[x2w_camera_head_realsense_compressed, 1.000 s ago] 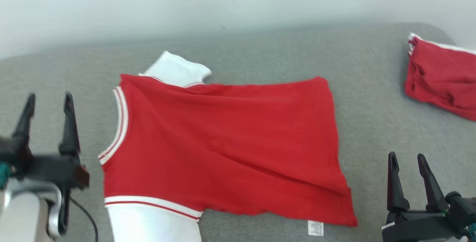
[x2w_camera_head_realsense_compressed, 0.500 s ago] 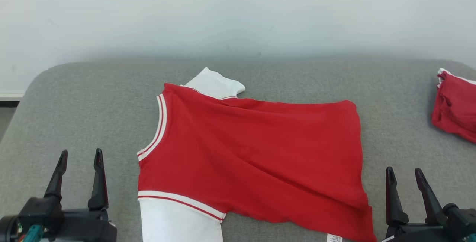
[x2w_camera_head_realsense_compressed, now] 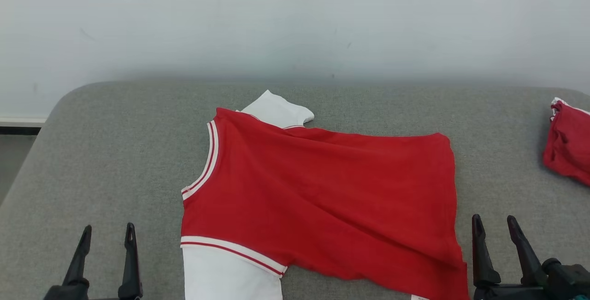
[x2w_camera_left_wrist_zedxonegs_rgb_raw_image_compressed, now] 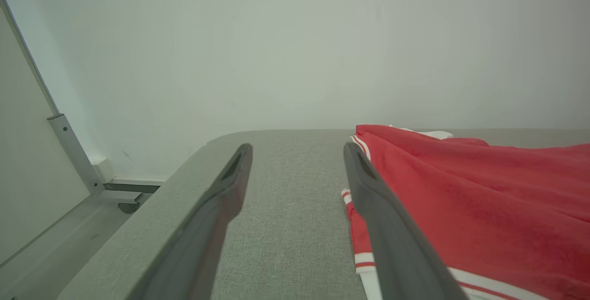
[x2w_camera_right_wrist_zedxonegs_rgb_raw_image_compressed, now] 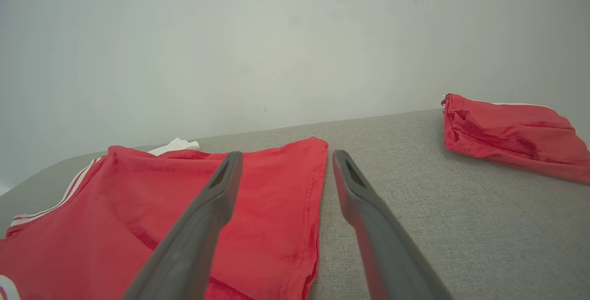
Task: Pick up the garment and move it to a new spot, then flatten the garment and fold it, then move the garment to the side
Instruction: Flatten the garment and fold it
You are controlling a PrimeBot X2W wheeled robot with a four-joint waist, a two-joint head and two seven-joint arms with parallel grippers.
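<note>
A: Since a second ago, a shift of the head camera, with more pale wall (x2w_camera_head_realsense_compressed: 295, 23) above; also a retreat of the left tool (x2w_camera_head_realsense_compressed: 108, 227) from beside the neckline of the red T-shirt with white sleeves and striped trim (x2w_camera_head_realsense_compressed: 322, 198), down to the near-left. Same lie for the T-shirt throughout.

B: Edges and open room?

A: Grey fabric-covered surface (x2w_camera_head_realsense_compressed: 115, 152) with a rounded far-left corner. Wide bare stretch left of the T-shirt; narrower bare strip between its hem and a folded red cloth bundle (x2w_camera_head_realsense_compressed: 569, 145) at the far right. Bare band along the far side too, up to the wall.

B: Differences between views?

A: From the left wrist, the surface's left corner falling away, and beyond it a grey metal rail (x2w_camera_left_wrist_zedxonegs_rgb_raw_image_compressed: 73, 152) against a pale panel (x2w_camera_left_wrist_zedxonegs_rgb_raw_image_compressed: 23, 152). From the right wrist, the bundle's white edging and the T-shirt's stitched hem. From the head, the whole outline: spread mid-surface, neckline left, hem right, one white sleeve far, the other at the near edge.

B: And against the tools?

A: Left tool, fingers apart and empty, near the near sleeve's striped band, to its left, not touching. Right tool (x2w_camera_head_realsense_compressed: 493, 218), likewise apart and empty, just right of the hem's near corner.
</note>
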